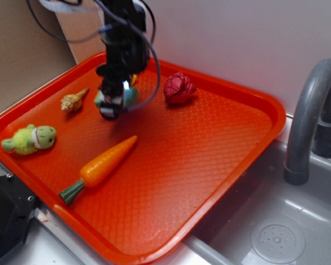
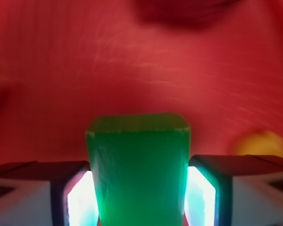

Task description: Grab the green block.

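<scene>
Green block [image 2: 137,169]: closest to the wrist lens, between both pads, gripped, lifted off the tray it seems.
Gripper [image 1: 115,102]: fingers clamped on block sides, above the tray's [image 1: 209,143] far-left part.
Frog [image 1: 28,138]: left of gripper.
Carrot [image 1: 102,165]: in front.
Risk: smooth faces could slip; block would drop onto tray.

Textured plastic tray [image 1: 220,143] — fuzzy plush frog [image 1: 30,138], smooth matt green block [image 2: 137,169].
</scene>
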Motion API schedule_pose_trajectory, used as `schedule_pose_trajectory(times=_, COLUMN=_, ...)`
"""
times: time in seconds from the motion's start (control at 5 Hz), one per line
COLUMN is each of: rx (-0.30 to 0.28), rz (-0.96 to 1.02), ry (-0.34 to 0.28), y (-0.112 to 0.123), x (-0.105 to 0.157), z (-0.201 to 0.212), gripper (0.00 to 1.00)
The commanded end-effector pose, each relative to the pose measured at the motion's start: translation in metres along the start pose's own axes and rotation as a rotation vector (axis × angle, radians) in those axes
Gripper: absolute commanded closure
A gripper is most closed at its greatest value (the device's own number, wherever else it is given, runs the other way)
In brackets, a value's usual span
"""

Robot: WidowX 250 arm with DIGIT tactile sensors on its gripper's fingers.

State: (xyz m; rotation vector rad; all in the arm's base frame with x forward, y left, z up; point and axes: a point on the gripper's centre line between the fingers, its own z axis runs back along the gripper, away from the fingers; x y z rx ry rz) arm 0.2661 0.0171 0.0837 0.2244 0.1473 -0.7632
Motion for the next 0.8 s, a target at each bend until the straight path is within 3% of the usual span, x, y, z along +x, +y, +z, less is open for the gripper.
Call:
schedule_pose_trajectory(times=0.0, rx=0.011, rz=0.476, ry=-0.006, y=-0.018, x=-0.004, z=0.119, gripper=1.00)
schedule_pose_trajectory(times=0.2, rx=-0.039, rz=0.692, ry=0.002, y=-0.015, x=-0.018, z=0.149, gripper=1.00)
schedule_pose_trajectory(times=0.6, rx=-0.066, rz=0.807, ry=-0.089, y=0.000, x=-0.058, z=0.171, gripper=1.00)
